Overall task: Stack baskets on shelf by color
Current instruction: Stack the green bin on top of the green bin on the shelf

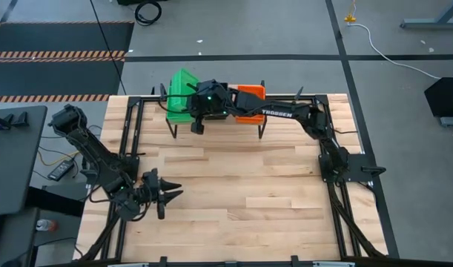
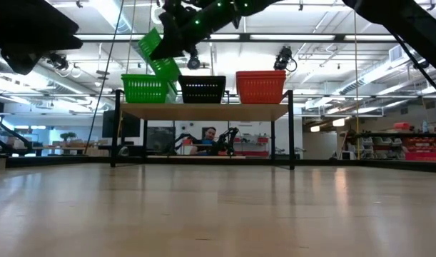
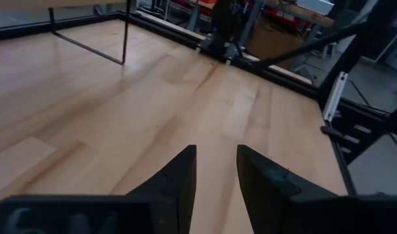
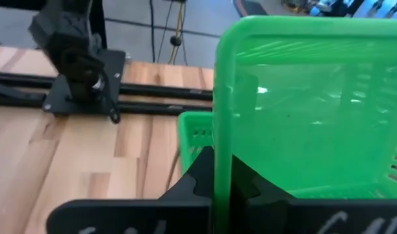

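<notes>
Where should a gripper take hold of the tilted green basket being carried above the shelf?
By its thin rim wall, from above, as the right gripper does now: its fingers pinch one wall of the tilted green basket, one inside and one outside. The open top and narrow mesh wall suit that pinch. It hangs over the green stack on the shelf.

"TROSSEN" on right arm (image 1: 285, 113)

Green basket (image 2: 159, 56) tilted above green stack (image 2: 147, 88), black (image 2: 202, 89), orange (image 2: 260, 86) on shelf (image 2: 203, 111)

Open tabletop (image 1: 241, 193) before shelf (image 1: 183, 122)
</notes>
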